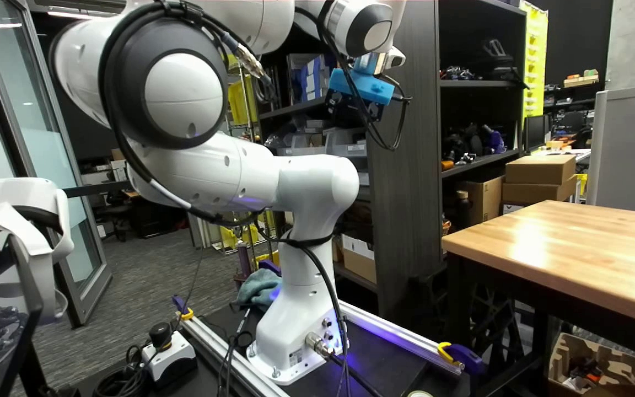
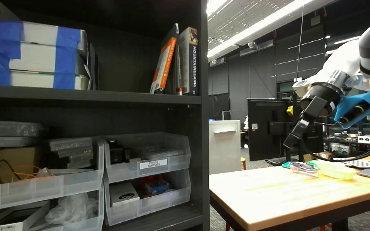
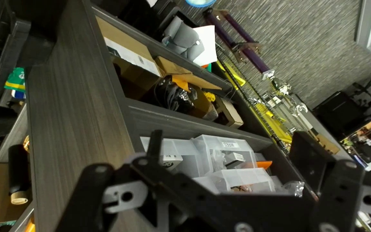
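In an exterior view you see your black Robotiq gripper [image 2: 291, 140] tilted downward, the blue-housed camera [image 2: 356, 110] just beside it; lower in view, a wooden tabletop [image 2: 255, 194] bears a yellow plastic container [image 2: 337, 170]. The dark shelving unit [image 2: 206, 134] holds a stack of blue-taped white boxes [image 2: 37, 56], the upright MOUNTAINEERING book [image 2: 192, 65] near a leaning orange-spined book [image 2: 167, 65], and, one shelf down, the translucent OFFICE SUPPLIES bin [image 2: 178, 162] above another translucent bin [image 2: 159, 203]
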